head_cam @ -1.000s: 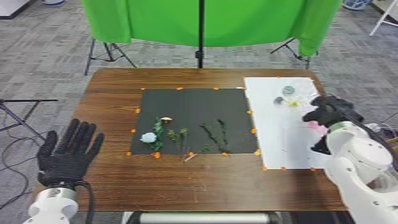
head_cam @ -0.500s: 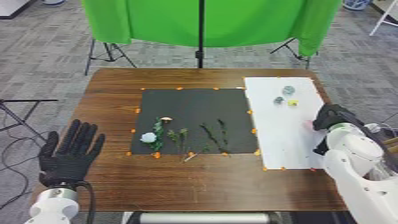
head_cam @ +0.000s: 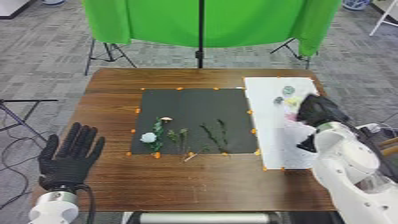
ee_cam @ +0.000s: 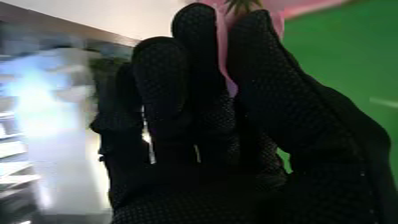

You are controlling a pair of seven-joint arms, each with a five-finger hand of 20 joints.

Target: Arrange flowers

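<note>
Pink flower (ee_cam: 311,6): held at the fingertips of the right hand (ee_cam: 191,192). Thin petals show around the tips, and one narrow fold runs down between the thumb and the nearest finger, towards the palm. The centre, with its green spikes, sits just beyond the tips. In the head view the petals show beside the fingers, over the white sheet (head_cam: 276,150).

Handling, by judgement: very light, with soft, limp petals that would crease or tear under a hard squeeze; little weight to cause a slip, though a smooth petal could slide against the glove. Preferred hold is low, at the base or stem, with petals clear of the pads. The present grip appears to take petal, which is a weak point.

Right hand fingers: nearly closed, thumb brought against the nearest finger, pinching the petal. The remaining fingers stand close alongside, narrow slits between them. Whether a stem lies inside the grip cannot be told.

Left hand (head_cam: 67,165): fingers straight and slightly spread, holding nothing. Beyond its fingers, towards the right hand, a white flower (head_cam: 148,137) and green stems (head_cam: 210,135) lie on the dark mat (head_cam: 191,107), well apart from the right fingers.
</note>
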